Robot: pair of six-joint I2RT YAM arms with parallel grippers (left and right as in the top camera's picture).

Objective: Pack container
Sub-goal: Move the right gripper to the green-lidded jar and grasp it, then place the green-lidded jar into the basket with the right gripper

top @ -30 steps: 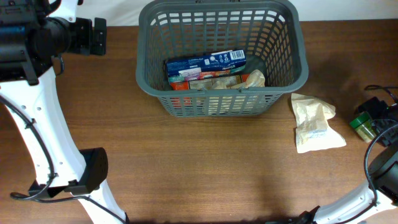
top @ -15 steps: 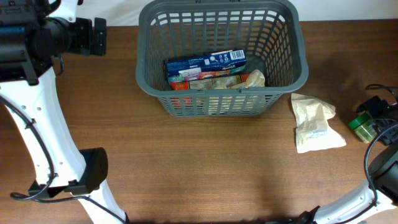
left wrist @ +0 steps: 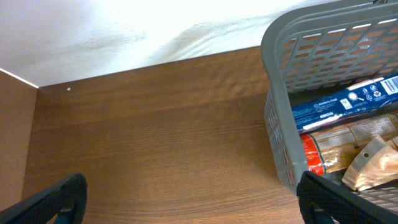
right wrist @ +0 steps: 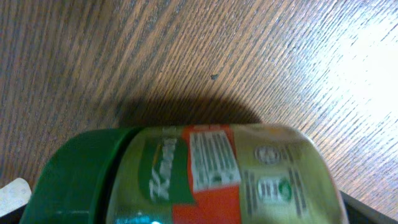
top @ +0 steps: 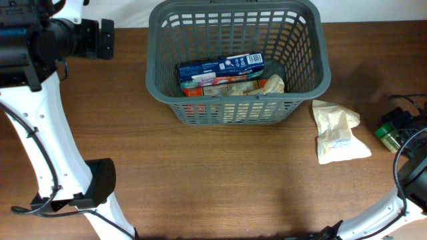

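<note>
Label (right wrist: 163, 177) "Kno…" on jar (right wrist: 273, 180) (green lid (right wrist: 74, 177))

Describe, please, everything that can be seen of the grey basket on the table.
The basket looks like dark grey plastic. It is rectangular with rounded corners, a thick rim and slotted lattice walls that lean outward toward the top. It stands upright and open on the brown wooden table, at the far side near the middle. Inside it lie a blue box and several packets, filling only its lower part.
</note>
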